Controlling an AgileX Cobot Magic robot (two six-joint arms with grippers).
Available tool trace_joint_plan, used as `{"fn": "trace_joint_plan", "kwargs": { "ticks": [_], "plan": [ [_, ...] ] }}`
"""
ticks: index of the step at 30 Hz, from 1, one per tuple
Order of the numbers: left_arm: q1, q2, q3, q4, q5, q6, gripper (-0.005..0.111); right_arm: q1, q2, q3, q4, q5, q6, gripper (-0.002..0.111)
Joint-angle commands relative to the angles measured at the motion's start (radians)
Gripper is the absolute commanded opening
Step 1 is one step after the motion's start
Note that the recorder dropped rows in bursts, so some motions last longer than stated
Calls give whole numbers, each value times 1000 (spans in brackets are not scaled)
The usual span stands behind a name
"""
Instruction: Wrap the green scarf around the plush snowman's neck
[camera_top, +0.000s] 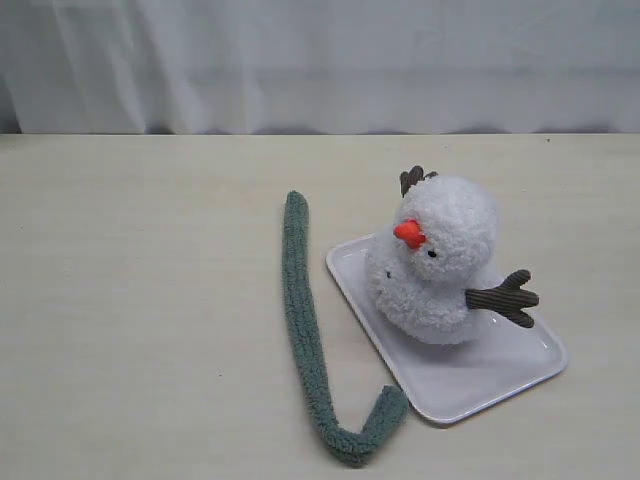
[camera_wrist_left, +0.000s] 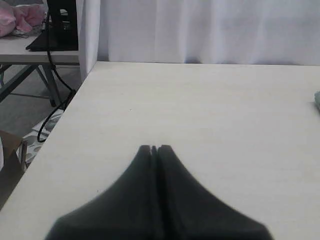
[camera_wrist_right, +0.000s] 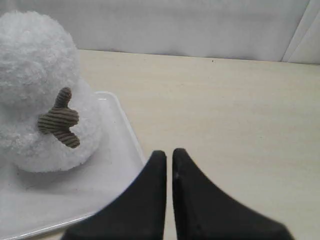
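left gripper (camera_wrist_left: 154, 148) and right gripper (camera_wrist_right: 169, 153) both closed, empty. plush snowman (camera_top: 440, 265) sits on a white tray (camera_top: 500, 372), green scarf (camera_top: 299, 300) just beside it.

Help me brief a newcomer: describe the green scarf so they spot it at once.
On the table, find the white tray carrying the plush snowman. In the exterior view, left of the tray lies the green scarf, its near end hooking back toward the tray's corner. It is the only long, fuzzy green strip.
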Motion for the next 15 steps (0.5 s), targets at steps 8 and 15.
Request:
{"fn": "trace_joint_plan", "kwargs": {
  "ticks": [8,15],
  "plan": [
    [-4,-2,2,6,-10,3,0,-8,-4,2,-44,-216,-5,4],
    [-4,-2,2,6,-10,3,0,-8,-4,2,-28,-579,2,4]
  ]
}}
